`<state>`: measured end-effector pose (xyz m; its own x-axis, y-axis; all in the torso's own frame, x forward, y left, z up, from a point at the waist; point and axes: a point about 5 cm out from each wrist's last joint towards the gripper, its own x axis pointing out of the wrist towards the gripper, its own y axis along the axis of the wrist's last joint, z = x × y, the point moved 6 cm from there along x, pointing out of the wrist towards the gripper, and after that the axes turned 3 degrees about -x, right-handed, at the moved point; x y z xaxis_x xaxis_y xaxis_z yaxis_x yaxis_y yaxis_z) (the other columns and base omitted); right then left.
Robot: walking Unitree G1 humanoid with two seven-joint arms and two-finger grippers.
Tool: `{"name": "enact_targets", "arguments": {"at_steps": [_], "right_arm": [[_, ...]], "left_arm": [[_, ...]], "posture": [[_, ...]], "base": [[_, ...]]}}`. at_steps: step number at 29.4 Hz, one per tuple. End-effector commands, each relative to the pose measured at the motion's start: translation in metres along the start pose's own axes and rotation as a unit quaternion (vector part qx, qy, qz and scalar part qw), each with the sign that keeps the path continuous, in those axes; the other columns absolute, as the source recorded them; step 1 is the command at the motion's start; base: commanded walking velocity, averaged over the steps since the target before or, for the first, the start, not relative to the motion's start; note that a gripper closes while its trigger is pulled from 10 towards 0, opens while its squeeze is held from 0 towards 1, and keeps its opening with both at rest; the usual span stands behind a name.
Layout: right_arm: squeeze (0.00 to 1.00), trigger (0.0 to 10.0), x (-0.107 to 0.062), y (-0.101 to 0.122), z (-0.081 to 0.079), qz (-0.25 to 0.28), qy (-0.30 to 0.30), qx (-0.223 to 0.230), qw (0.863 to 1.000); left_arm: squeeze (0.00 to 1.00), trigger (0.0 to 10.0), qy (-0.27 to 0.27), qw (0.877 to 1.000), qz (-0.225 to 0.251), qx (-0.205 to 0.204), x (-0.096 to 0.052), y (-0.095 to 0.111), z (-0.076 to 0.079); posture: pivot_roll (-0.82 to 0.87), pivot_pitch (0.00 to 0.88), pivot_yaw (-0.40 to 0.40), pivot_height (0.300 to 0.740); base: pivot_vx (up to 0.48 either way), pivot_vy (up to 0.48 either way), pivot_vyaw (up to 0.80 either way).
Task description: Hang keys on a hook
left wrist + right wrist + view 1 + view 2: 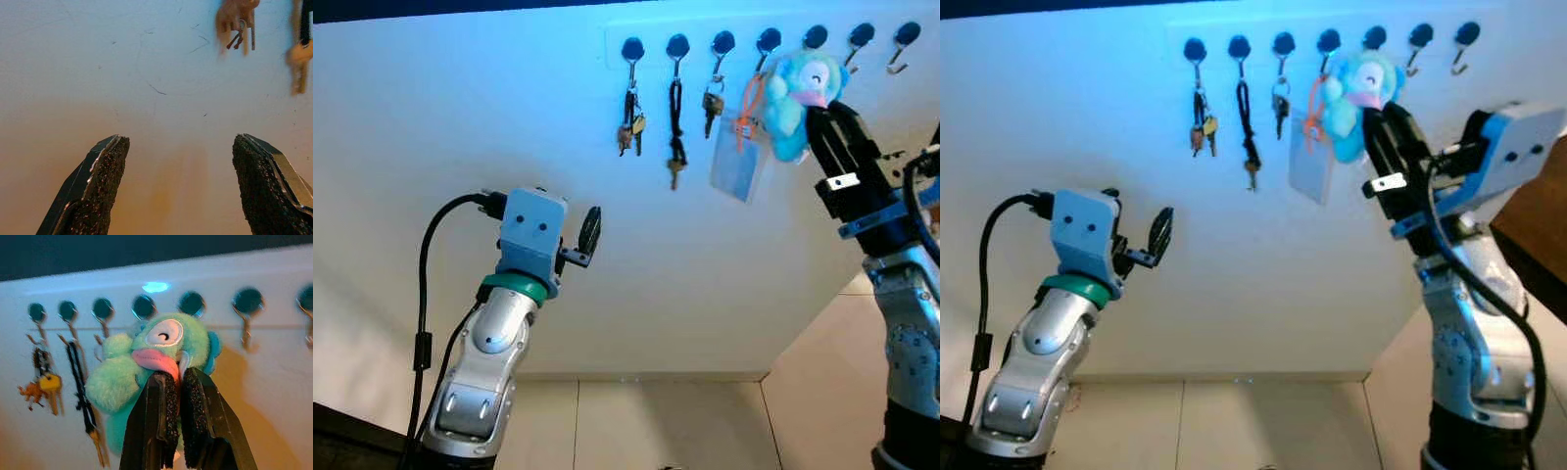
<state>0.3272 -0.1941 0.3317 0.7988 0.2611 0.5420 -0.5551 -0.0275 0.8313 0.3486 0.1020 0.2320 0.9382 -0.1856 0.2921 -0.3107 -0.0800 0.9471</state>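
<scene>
Pinching plush keychain (161, 357) tight, right end effector (176, 382) nears hook (815, 39); ring unseen, misaligned lift risks drop. Left end effector (178, 181) wide, idle.

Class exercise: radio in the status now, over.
Right gripper shut on plush keychain, raised at hook rail. Left gripper open, idle. Badge holder hangs close beside.

My two head cameras look forward and downward at a white wall (509, 117) from a moderate distance; both frame the same hook rail (764, 44), offset sideways between eyes. My left wrist camera faces the wall closely, sharing the hanging key bunch (237, 24). My right wrist camera sits very near the rail, looking along the right end effector (177, 382).
</scene>
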Motion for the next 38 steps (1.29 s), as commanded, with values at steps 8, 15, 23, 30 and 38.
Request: {"name": "enact_targets", "arguments": {"at_steps": [8,15,23,30,38], "right_arm": [[0.00,10.0,-0.007,0.001,0.012,0.001,-0.029,0.018,0.999],[0.00,10.0,-0.017,-0.015,0.018,-0.027,-0.039,0.032,0.998],[0.25,10.0,-0.024,-0.044,-0.008,-0.086,0.016,0.004,0.996],[1.00,10.0,-0.025,-0.048,-0.020,-0.097,0.050,-0.008,0.994],[0.00,10.0,-0.048,-0.069,-0.056,-0.150,0.140,-0.020,0.979]], "left_arm": [[0.00,10.0,0.001,1.000,-0.006,0.006,-0.001,-0.003,-0.004],[0.00,10.0,0.000,1.000,-0.007,0.006,-0.001,-0.003,-0.003],[0.00,10.0,-0.001,1.000,-0.009,0.008,-0.001,-0.004,-0.004],[0.00,10.0,0.000,1.000,-0.010,0.008,-0.002,-0.004,-0.004],[0.00,10.0,-0.002,1.000,-0.014,0.006,-0.004,-0.007,-0.002]], "posture": [[-0.19,0.088,0.155,0.740],[-0.19,0.089,0.156,0.740],[-0.18,0.091,0.159,0.740],[-0.18,0.094,0.156,0.740],[-0.18,0.106,0.156,0.740]], "base": [[0.000,0.000,0.00],[0.000,0.000,0.00],[0.000,0.000,0.00],[0.000,0.000,0.00],[0.000,0.000,0.00]]}}
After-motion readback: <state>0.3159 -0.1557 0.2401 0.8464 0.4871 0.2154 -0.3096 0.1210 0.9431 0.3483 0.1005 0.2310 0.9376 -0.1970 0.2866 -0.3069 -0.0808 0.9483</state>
